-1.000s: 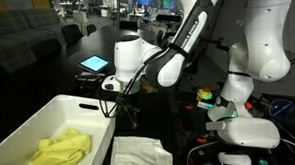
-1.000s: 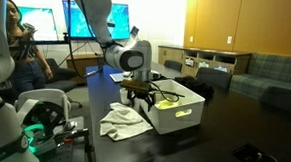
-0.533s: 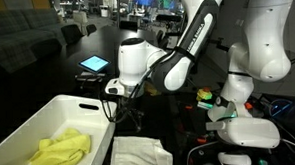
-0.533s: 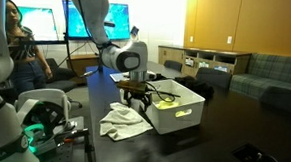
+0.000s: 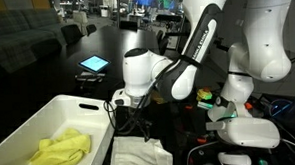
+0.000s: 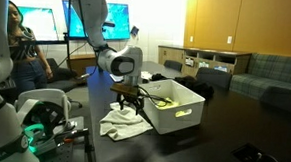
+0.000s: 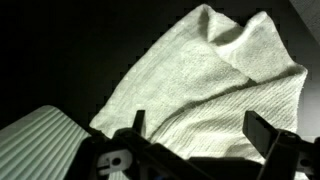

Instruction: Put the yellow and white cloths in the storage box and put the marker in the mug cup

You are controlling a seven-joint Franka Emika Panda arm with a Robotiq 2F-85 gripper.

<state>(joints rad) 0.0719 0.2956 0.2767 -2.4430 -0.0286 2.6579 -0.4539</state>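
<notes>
Hand [image 5: 129, 115] hung wide open right over the white cloth [image 5: 141, 153], crumpled on the table [image 6: 218, 137] just beside the box [image 5: 48, 105]. Lined up to pinch it, I'd say. Yellow cloth [image 5: 60, 151] lay inside the box; marker not seen.

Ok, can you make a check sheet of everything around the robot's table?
Surface: dark table.
Job's things: yellow cloth lies in the box; white cloth lies on the table beside the box; marker and mug not seen.
Clutter: lit tablet.
Grippers: pincer open, right above the white cloth, holding nothing.
Cables: black leads near the white cloth.
Surroundings: person, screens, sofa.
</notes>
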